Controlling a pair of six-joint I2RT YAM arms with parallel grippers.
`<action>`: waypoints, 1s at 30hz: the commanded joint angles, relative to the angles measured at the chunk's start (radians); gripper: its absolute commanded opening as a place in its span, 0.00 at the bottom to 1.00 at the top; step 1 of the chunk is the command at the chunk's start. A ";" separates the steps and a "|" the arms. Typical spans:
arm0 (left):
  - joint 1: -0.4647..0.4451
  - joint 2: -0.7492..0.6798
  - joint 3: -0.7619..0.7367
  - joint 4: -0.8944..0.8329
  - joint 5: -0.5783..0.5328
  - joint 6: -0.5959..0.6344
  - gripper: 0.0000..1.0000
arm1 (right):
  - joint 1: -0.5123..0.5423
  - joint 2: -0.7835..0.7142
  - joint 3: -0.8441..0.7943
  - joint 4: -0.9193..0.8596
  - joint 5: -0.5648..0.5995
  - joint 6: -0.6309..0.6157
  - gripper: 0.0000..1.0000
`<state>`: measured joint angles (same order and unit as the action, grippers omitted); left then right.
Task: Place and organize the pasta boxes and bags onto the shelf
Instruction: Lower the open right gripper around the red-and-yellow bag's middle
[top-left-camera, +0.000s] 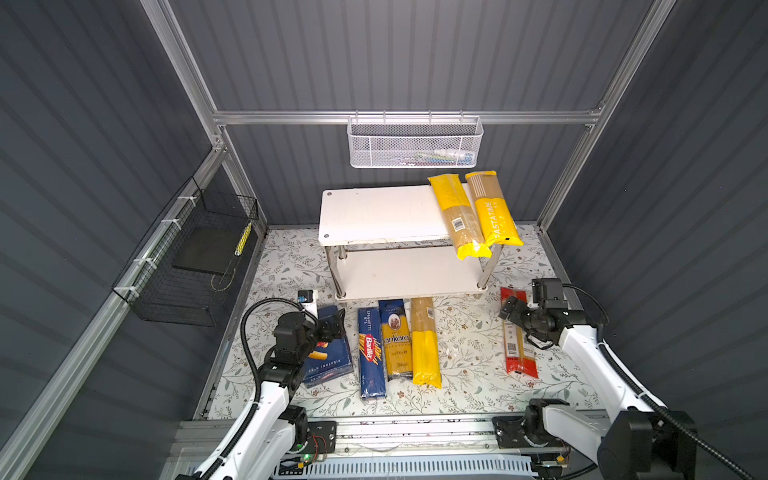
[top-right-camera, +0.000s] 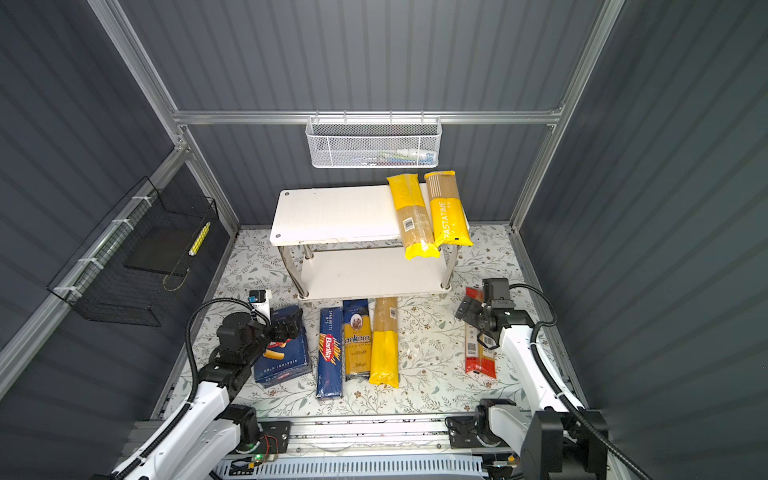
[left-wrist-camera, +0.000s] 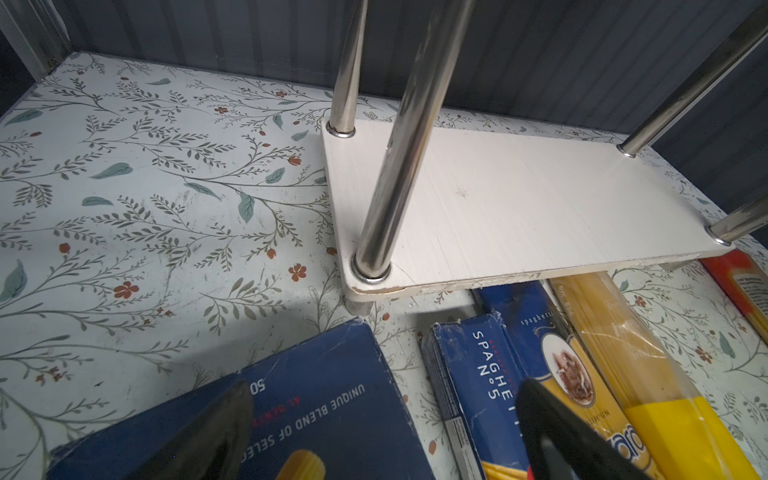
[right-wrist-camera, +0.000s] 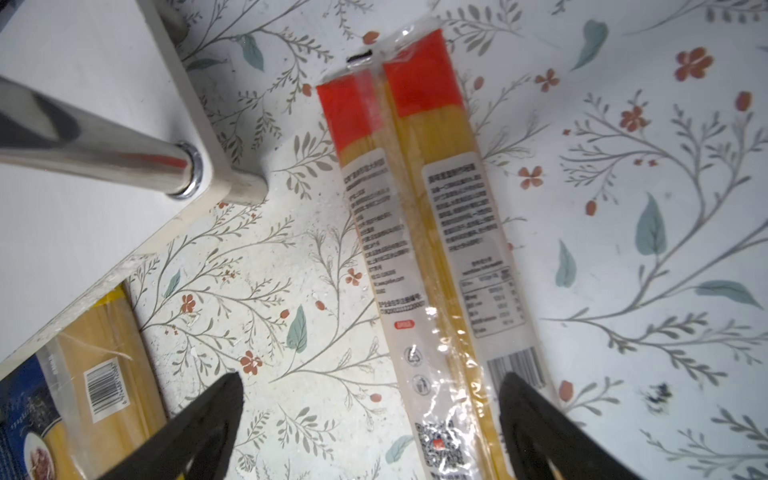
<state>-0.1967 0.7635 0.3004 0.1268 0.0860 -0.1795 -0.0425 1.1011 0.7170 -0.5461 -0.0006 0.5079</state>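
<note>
The shelf stands far on the table. On top of it, at the right end, lie the PASTATIME bag and, just left of it, a second bag. On the near side of the shelf, from left to right, lie the rigatoni box, spaghetti box, ankara bag and a third bag. A last bag lies apart at the right.
</note>
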 joint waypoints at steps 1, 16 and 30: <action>0.002 0.007 0.013 0.004 0.004 0.005 1.00 | -0.075 0.048 -0.025 0.018 -0.051 -0.001 0.99; 0.002 0.003 0.012 0.004 0.004 0.005 1.00 | -0.112 0.102 -0.126 0.146 -0.181 0.043 0.97; 0.002 0.007 0.013 0.003 0.002 0.003 1.00 | 0.022 -0.048 -0.168 0.108 -0.170 0.153 0.95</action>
<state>-0.1967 0.7643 0.3004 0.1272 0.0856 -0.1795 -0.0437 1.1183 0.5568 -0.3843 -0.1757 0.6155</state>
